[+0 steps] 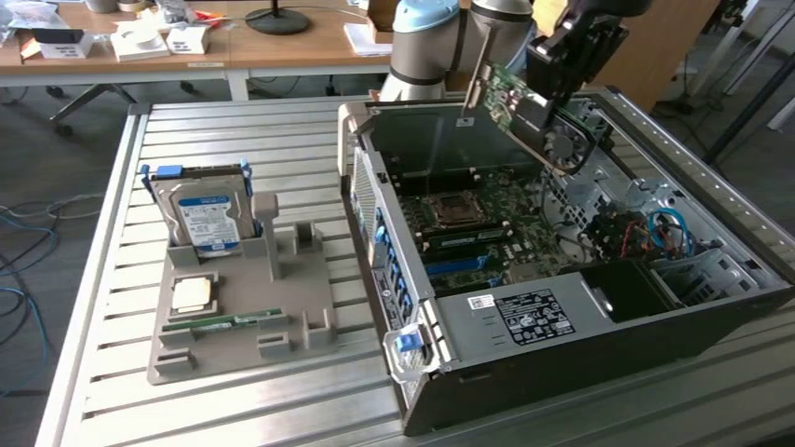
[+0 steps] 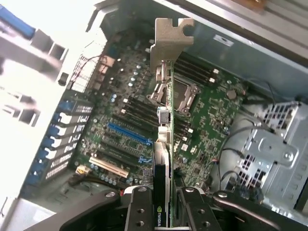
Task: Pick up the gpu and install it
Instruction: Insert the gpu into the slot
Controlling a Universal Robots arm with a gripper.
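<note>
Flat green circuit-board gpu (image 2: 166,134): matt silver metal bracket (image 2: 169,41) (bare, unpainted); slatted grey table (image 1: 249,130), probably smooth aluminium.

Slatted metal bench (image 1: 211,140): two items rest directly on it. Grey moulded holder (image 1: 311,303) toward the exterior view's left; open computer case (image 1: 597,382) just beside it, rightward.

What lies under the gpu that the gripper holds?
Under the gpu lies the motherboard in the open case: a processor socket and a blue slot show. The card's edge covers a strip of board; what sits there cannot be seen.
</note>
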